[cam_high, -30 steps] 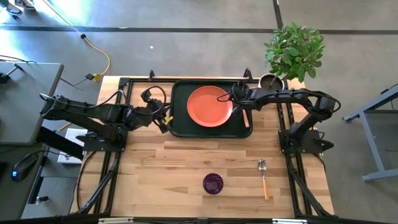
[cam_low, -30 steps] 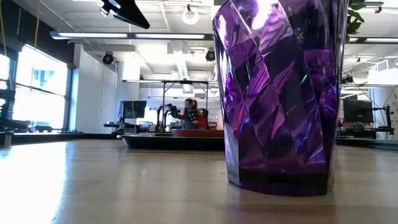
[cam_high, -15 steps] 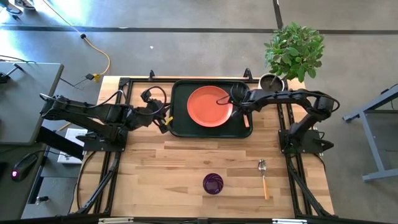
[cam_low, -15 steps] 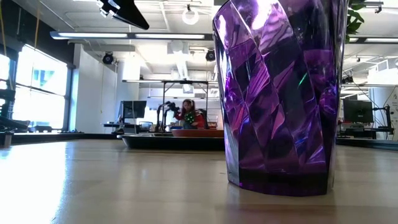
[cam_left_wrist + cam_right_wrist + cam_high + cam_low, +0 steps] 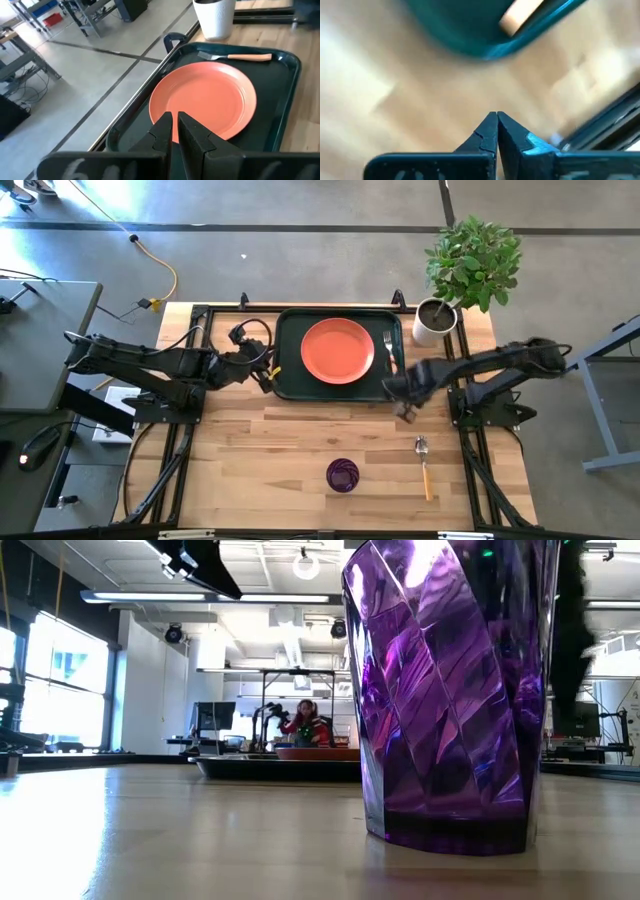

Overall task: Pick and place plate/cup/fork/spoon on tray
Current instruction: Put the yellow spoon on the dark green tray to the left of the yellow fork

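Hovering empty with fingers together, your right gripper (image 5: pixel 404 398) sits just off the tray (image 5: pixel 285 380) corner; behind it, the plate (image 5: pixel 337 350) and fork (image 5: pixel 388 349) are already on, while ahead the spoon (image 5: pixel 424 465) and cup (image 5: pixel 342 475) are left.

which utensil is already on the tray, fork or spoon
The fork, lying on the tray beside the plate; the spoon lies on the bare table.

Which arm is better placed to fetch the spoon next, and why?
Probably the right. Its tool hangs over the table just off the tray, near the spoon. The left tool sits at the tray's far side.
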{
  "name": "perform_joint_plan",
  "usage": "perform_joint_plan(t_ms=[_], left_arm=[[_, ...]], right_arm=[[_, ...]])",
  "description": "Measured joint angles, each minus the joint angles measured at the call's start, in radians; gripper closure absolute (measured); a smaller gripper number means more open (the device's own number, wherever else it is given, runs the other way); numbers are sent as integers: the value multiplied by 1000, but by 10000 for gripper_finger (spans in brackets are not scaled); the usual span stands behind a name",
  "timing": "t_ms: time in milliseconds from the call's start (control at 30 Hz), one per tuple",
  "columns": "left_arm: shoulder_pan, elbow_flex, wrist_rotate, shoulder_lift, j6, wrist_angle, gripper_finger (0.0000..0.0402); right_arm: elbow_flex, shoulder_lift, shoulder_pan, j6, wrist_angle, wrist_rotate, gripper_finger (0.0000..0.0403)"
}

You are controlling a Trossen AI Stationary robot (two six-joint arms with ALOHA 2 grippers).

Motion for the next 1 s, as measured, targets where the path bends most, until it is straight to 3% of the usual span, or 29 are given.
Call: perform_joint_plan(t_ms=[233,500,600,1000], left_arm=[[6,0,5,25,-21,80,383],[8,0,2,24,10,78,383],[8,0,1,24,17,78,383],[8,0,0,30,75,107,364]], right_arm=[[-4,-41,185,78,9,-206,376],[-122,-35,279,157,126,-336,244],[-178,-36,282,150,204,-406,215],[-377,-37,265,152,447,-537,242]])
